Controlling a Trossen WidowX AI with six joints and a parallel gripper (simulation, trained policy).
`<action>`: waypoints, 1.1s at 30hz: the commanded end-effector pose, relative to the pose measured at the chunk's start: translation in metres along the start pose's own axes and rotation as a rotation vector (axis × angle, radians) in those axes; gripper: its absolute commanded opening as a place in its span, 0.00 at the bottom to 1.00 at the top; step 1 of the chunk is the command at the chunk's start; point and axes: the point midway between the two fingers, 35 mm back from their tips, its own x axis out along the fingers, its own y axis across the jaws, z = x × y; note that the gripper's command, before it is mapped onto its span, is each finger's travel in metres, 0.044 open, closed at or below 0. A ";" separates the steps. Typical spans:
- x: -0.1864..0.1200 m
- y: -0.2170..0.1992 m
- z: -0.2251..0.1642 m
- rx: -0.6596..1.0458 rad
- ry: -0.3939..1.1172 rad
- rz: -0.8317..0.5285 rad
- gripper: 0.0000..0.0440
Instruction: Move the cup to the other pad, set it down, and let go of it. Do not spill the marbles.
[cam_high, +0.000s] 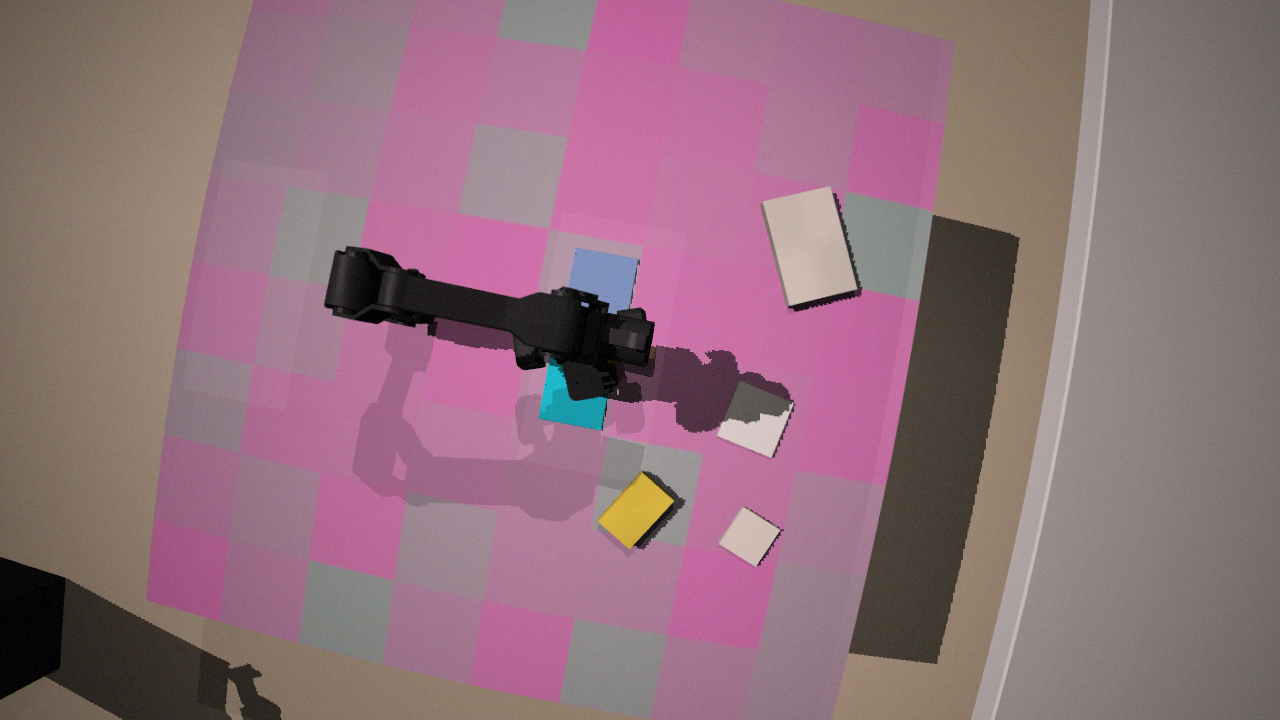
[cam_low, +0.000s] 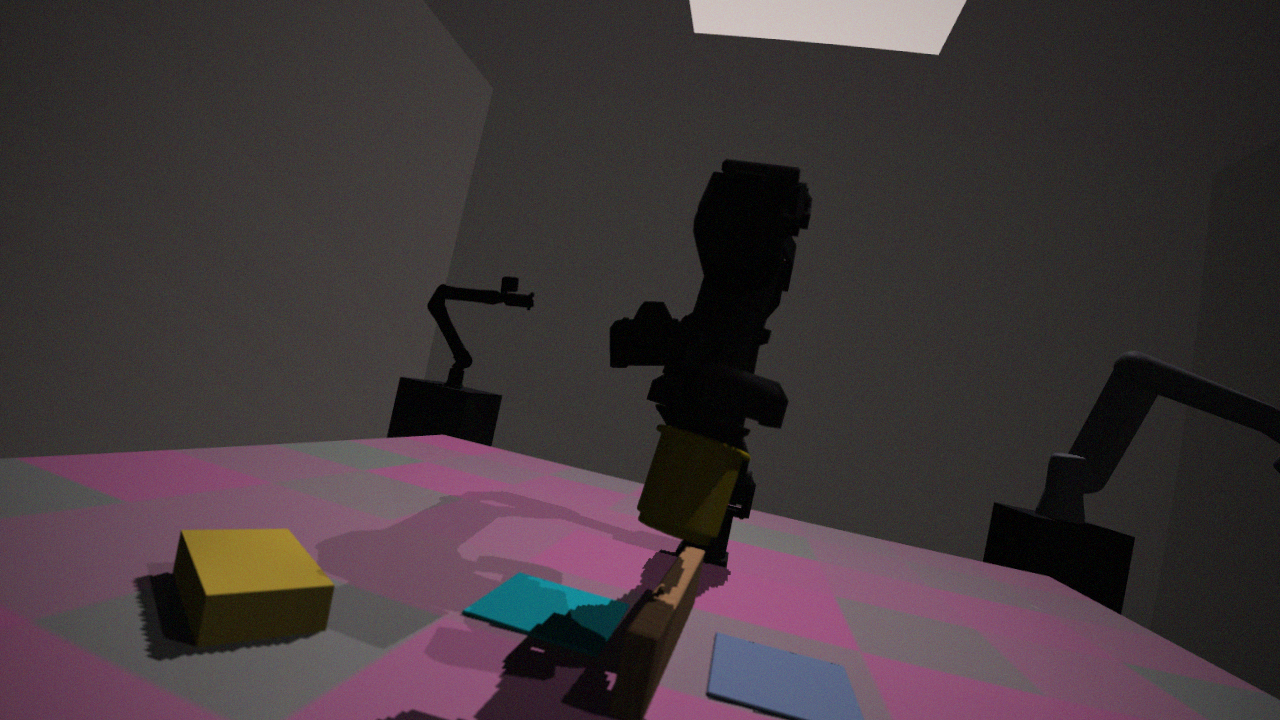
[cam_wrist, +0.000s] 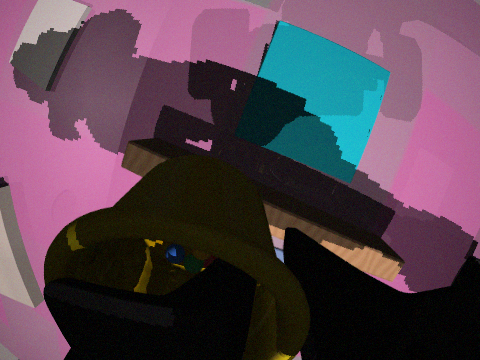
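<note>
Above the wooden bar (cam_high: 652, 355) (cam_low: 664, 617) (cam_wrist: 332, 237), here I am with the cup (cam_low: 691, 483) (cam_wrist: 200, 192) off the table, tilted in the exterior view; my gripper (cam_high: 592, 380) (cam_low: 707, 429) (cam_wrist: 271, 237) is closed down to a narrow gap with the cup's wall pinched in it, one finger in over the mouth and the other outside; inside I see a blue marble (cam_wrist: 175, 254), a green one beside it and a bit of red, partly behind my finger.

Down below, the teal pad (cam_high: 572, 407) (cam_low: 537, 601) (cam_wrist: 325, 80) lies on one side of the bar, partly in shadow; the blue pad (cam_high: 604, 275) (cam_low: 783, 680) (cam_wrist: 279, 254) lies on the other; the cup is on neither; and over there, the yellow block (cam_high: 637, 510) (cam_low: 255, 582) sits apart from the pads, nearer the teal one.
</note>
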 end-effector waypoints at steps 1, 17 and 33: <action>-0.001 -0.002 0.012 0.024 -0.019 0.019 0.00; 0.021 -0.018 0.051 0.128 -0.059 0.046 0.00; 0.058 -0.040 0.061 0.191 -0.070 0.040 0.01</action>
